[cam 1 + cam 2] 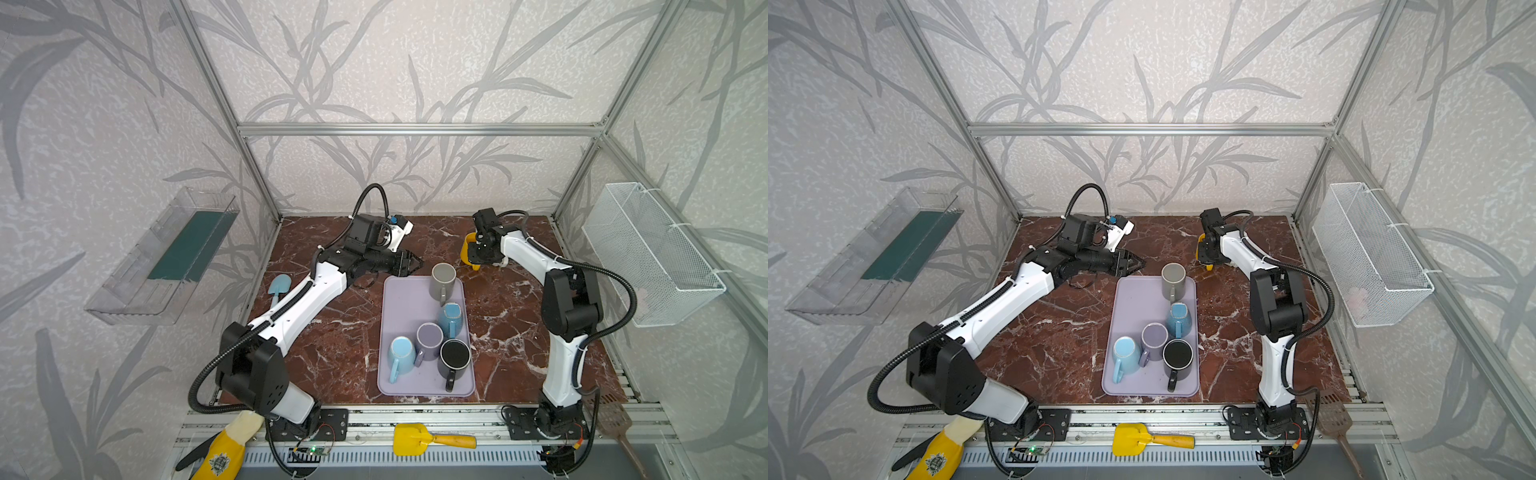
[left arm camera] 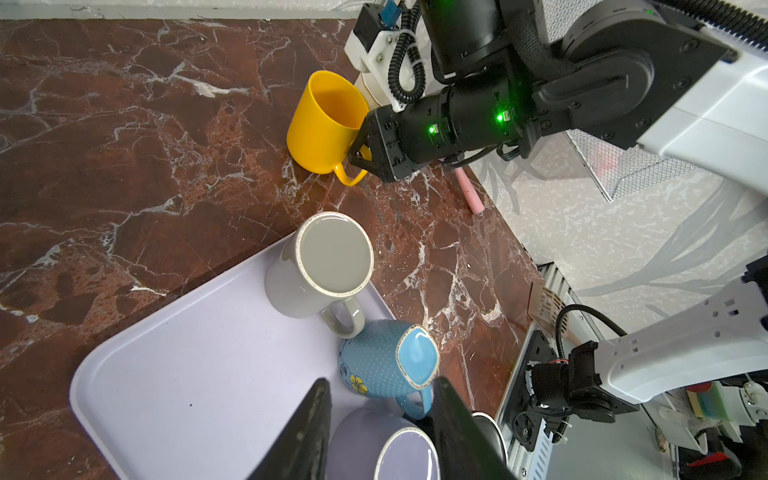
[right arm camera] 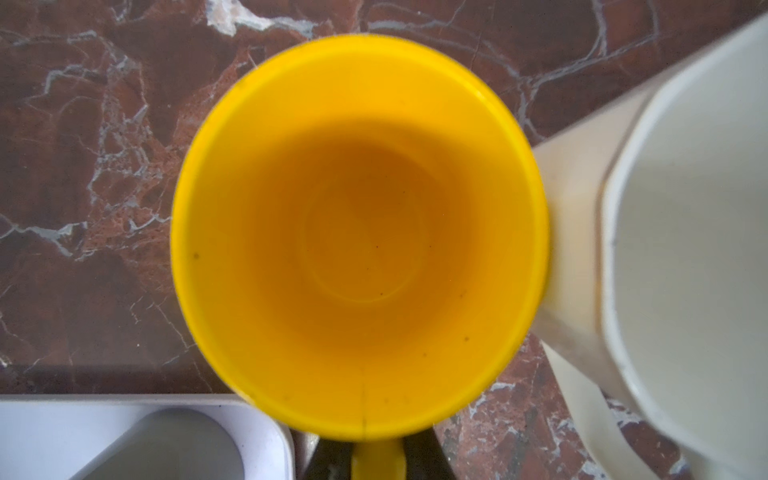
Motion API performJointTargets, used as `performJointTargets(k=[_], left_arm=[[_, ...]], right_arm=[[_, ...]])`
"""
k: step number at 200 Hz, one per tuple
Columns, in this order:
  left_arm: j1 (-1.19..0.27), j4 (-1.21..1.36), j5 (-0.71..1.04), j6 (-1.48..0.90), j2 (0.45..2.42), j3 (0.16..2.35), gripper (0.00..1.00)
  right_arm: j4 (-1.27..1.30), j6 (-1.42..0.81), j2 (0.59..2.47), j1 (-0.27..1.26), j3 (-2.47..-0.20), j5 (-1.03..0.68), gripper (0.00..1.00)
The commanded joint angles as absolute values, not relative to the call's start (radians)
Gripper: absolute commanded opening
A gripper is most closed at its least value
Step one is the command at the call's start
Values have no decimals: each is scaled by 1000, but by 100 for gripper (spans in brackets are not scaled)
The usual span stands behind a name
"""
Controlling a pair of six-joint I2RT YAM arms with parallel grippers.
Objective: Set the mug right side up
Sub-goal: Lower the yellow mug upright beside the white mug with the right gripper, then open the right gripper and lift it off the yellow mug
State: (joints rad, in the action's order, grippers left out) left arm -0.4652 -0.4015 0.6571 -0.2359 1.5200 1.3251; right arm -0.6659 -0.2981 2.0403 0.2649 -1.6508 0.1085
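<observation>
- The yellow mug (image 2: 322,124) looks like smooth, matte plastic. It is a round, tapered cup, wider at the lip than at the base, with a thin loop handle (image 2: 351,178) low on its side.
- It is on the far right part of the table (image 1: 332,332), just beyond the far right corner of the tray (image 1: 399,299) and apart from it.
- The mug's long axis runs close to vertical, with the mouth up. The right wrist view looks straight down into its bare, round bottom.
- Its handle is turned toward the near side of the table. The base is down at the surface, but I cannot tell whether it rests there.
- The right claw (image 2: 359,160) is clenched on the mug's handle, with a dark finger on either side of the loop.
- A cream mug (image 3: 665,249), glossy with a faceted rim, touches the yellow mug's side.
- The left claw (image 1: 415,263) is released and grips nothing. It hovers beside the tray's far left corner.
- The table is polished red-brown marble veined with white.
- The tray is a matte lilac rectangle with rounded corners and a low lip.
- On the tray, mouths down, stand a glossy grey mug (image 1: 443,279), a dotted blue mug (image 2: 384,365) with a squarish base, a lilac mug (image 1: 429,337), a pale blue mug (image 1: 402,353) and a black mug (image 1: 455,355).
</observation>
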Motion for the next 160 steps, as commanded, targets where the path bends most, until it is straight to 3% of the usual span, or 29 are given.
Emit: performJointTargets(k=[1, 126, 160], left_arm=[[-472, -428, 655, -211, 1531, 1356, 43], [-477, -456, 656, -197, 1546, 1366, 43], [-478, -464, 650, -193, 1545, 1368, 44]], right_arm=[[-655, -303, 2052, 259, -1704, 138, 0], [-692, -307, 2086, 259, -1730, 149, 0], [-690, -307, 2080, 259, -1729, 152, 7]])
